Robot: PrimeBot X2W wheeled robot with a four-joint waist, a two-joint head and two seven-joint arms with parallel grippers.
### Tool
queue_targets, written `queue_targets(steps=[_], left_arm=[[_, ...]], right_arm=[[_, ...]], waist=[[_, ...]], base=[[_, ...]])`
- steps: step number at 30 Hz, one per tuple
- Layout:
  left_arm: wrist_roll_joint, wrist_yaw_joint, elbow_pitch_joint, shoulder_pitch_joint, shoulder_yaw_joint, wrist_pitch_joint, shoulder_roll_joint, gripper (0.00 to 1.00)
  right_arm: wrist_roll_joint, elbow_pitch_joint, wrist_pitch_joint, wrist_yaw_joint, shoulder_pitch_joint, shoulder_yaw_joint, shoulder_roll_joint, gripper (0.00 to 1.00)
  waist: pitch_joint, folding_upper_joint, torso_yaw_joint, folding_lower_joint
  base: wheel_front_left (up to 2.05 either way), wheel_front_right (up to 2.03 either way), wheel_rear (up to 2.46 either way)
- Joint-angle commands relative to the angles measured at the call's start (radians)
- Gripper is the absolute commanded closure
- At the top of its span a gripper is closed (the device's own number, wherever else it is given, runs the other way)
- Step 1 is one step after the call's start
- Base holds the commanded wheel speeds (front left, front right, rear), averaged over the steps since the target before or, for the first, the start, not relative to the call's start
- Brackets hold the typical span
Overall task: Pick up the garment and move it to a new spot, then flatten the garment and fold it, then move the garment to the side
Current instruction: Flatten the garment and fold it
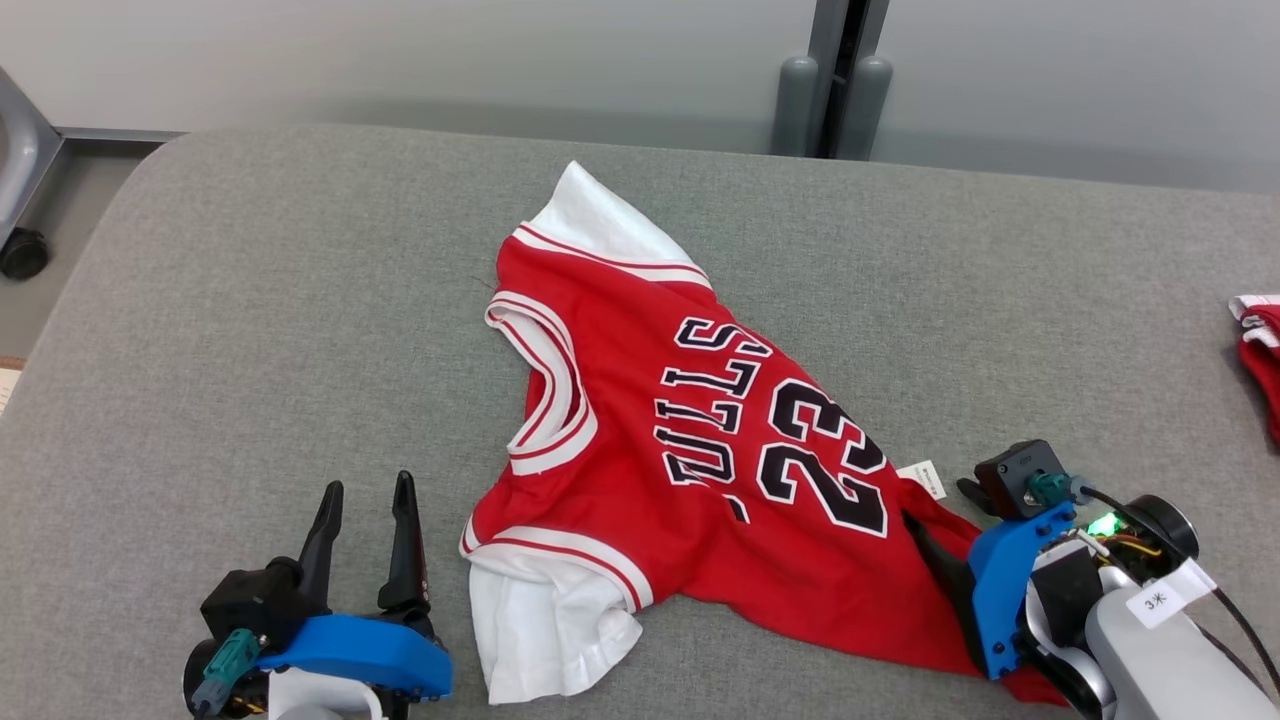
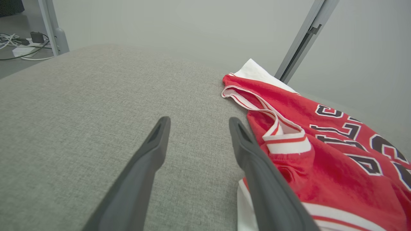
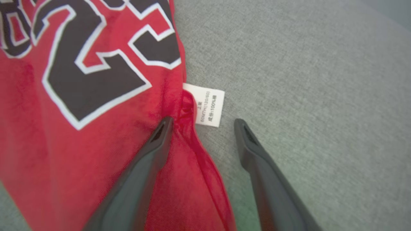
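head view first: we see the red shirt (image 1: pixel 700 440) lying rumpled near the middle of the grey table (image 1: pixel 250 330), with one white sleeve (image 1: pixel 545 625) bunched up on our side. the left gripper (image 1: pixel 367 490) sits just beside that sleeve, jaws wide, holding nothing. the right gripper (image 1: pixel 935 505) is down at the shirt's hem. another red cloth (image 1: pixel 1262 350) peeks in at the far right. we judge the shirt is laid down but not flat, so smoothing, folding and moving aside are all left.

left wrist view: the fingers are spread over bare table with the neckline just beside them, and we pick up floor cables (image 2: pixel 16 41) the head view misses.

right wrist view: this shows what the head view hides. the jaws are open, the hem edge lies between them, one finger rests on cloth and nothing is pinched. a white label (image 3: pixel 208 104) sits just ahead.
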Motion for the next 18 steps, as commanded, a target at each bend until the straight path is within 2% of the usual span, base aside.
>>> queue_targets(steps=[1, 2, 3, 4, 6, 11, 18], left_arm=[[0.0, -0.001, -0.002, -0.008, -0.001, -0.003, -0.002, 0.0], [0.0, -0.001, -0.002, -0.008, -0.001, -0.003, -0.002, 0.0], [0.0, 0.0, -0.003, -0.009, -0.002, -0.003, -0.002, 0.0], [0.0, 0.0, -0.003, -0.011, -0.003, -0.003, -0.002, 0.0], [-0.002, 0.0, -0.005, -0.014, -0.005, -0.003, -0.003, 0.0], [-0.01, 0.003, -0.01, -0.02, -0.01, -0.003, -0.003, 0.0], [-0.02, 0.011, -0.014, -0.024, -0.017, -0.003, -0.003, 0.0]], right_arm=[[0.01, 0.013, 0.013, 0.0, -0.018, 0.023, -0.014, 0.0], [0.024, 0.023, 0.026, 0.0, -0.024, 0.048, -0.02, 0.0], [0.037, 0.03, 0.036, 0.0, -0.03, 0.074, -0.024, 0.42], [0.05, 0.037, 0.046, 0.001, -0.039, 0.098, -0.028, 0.64], [0.07, 0.048, 0.059, 0.001, -0.059, 0.136, -0.038, 1.0], [0.07, 0.065, 0.018, 0.0, -0.148, 0.149, -0.071, 1.0], [0.013, 0.129, -0.069, 0.0, -0.243, 0.068, -0.074, 1.0]], waist=[[0.002, 0.0, 0.004, 0.0], [0.003, 0.0, 0.006, 0.0], [0.003, 0.0, 0.009, 0.0], [0.004, 0.0, 0.011, 0.0], [0.007, 0.0, 0.015, 0.0], [0.017, 0.0, 0.021, 0.0], [0.026, 0.0, 0.025, 0.0]], base=[[0.0, 0.0, 0.0], [0.0, 0.0, 0.0], [0.0, 0.0, 0.0], [0.0, 0.0, 0.0], [0.0, 0.0, 0.0], [0.0, 0.0, 0.0], [0.0, 0.0, 0.0]])
